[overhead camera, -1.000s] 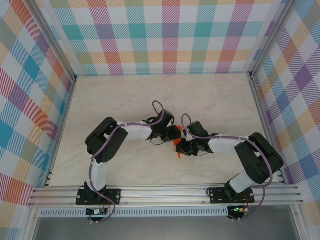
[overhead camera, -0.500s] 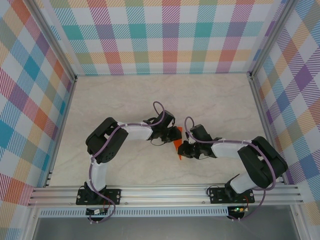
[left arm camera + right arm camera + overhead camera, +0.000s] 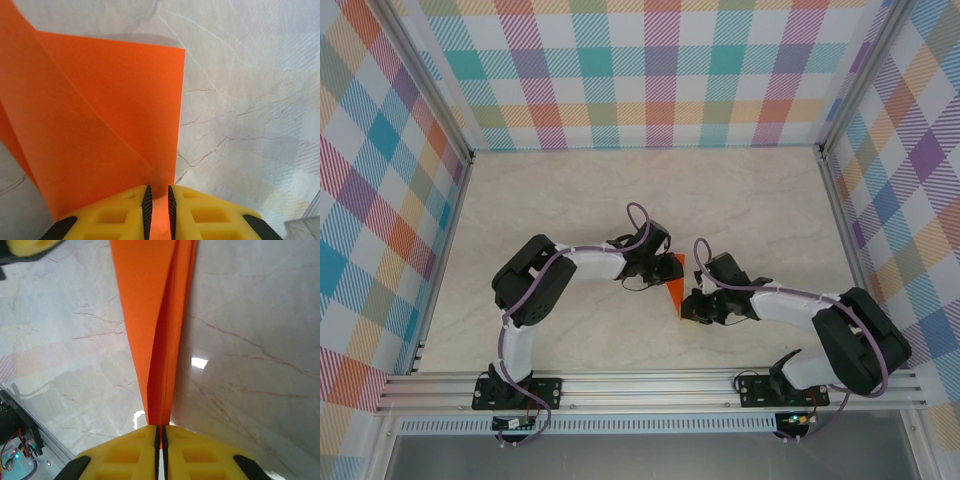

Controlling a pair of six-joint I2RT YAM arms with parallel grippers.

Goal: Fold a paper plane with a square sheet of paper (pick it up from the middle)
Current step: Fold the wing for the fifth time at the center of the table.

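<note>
The orange sheet of paper (image 3: 673, 285) is folded into a narrow pointed wedge and lies between my two grippers on the table's middle. My left gripper (image 3: 663, 263) is slightly open on its far end. In the left wrist view the paper (image 3: 100, 125) spreads out ahead in two overlapping layers with a diagonal fold, and its edge runs under the left gripper (image 3: 157, 192). My right gripper (image 3: 687, 305) is shut on the near tip. In the right wrist view the layers of the paper (image 3: 155, 315) run straight ahead from the right gripper (image 3: 160, 429).
The marble-patterned tabletop (image 3: 760, 200) is walled by checked panels on three sides. An aluminium rail (image 3: 650, 385) with both arm bases runs along the near edge. A yellow finger of the left gripper (image 3: 27, 246) shows at the top left of the right wrist view.
My right arm has swung right and toward the near edge, its gripper moving down along the paper. More of the orange wedge now shows between the grippers. The left arm has held still.
</note>
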